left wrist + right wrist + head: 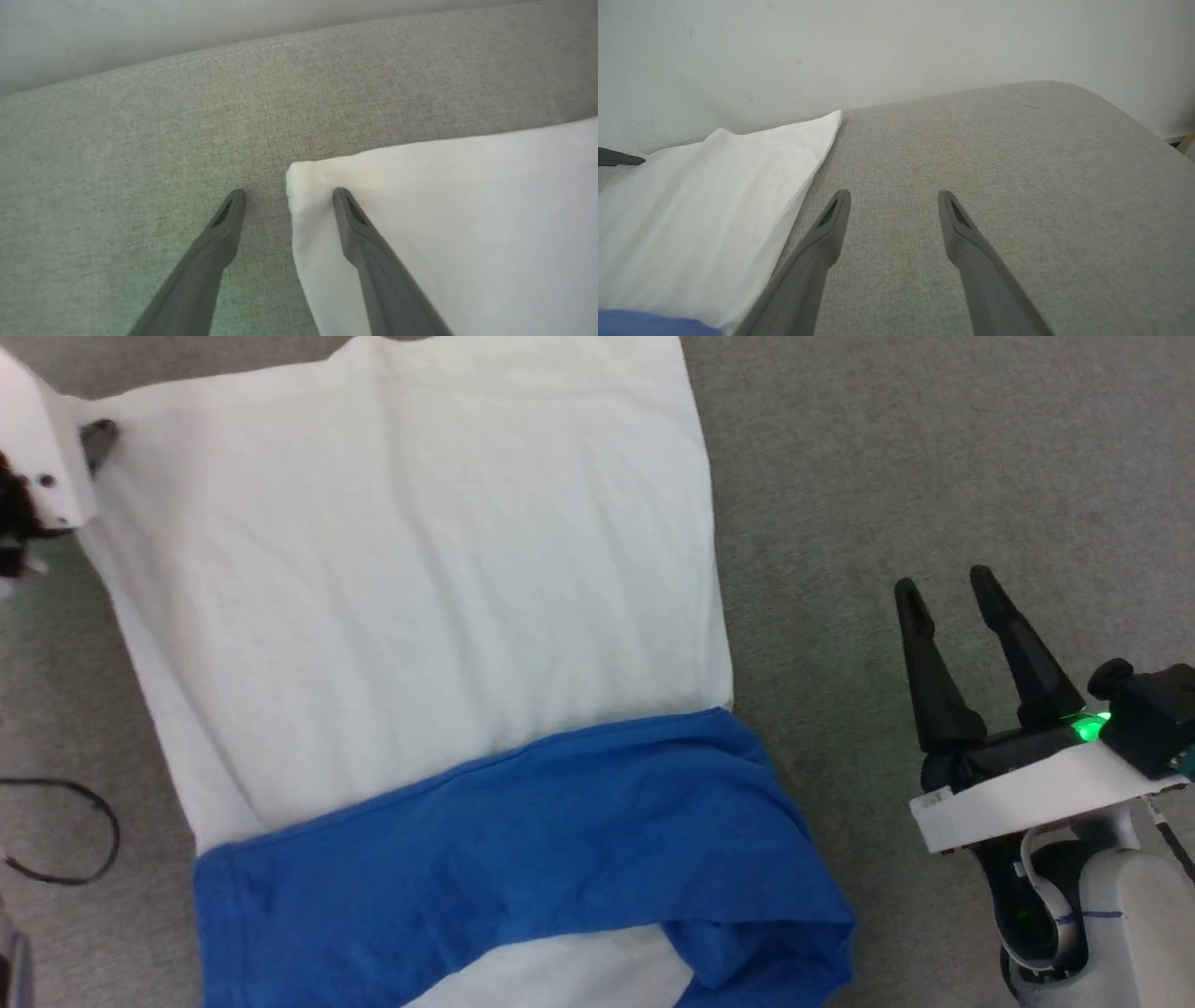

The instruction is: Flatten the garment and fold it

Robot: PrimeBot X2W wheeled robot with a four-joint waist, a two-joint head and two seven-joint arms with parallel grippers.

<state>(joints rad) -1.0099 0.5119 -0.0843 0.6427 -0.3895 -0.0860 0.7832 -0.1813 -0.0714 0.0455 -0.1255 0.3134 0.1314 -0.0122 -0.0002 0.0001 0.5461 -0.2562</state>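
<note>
Straddling the garment [411,579] corner, left fingers [359,233] (right fingers [1022,649] well apart)

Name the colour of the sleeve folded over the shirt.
The sleeve is bright blue; head view.

Head camera looks steeply down on garment [411,569]; my wrist cameras low, close, share its white cloth.
</note>
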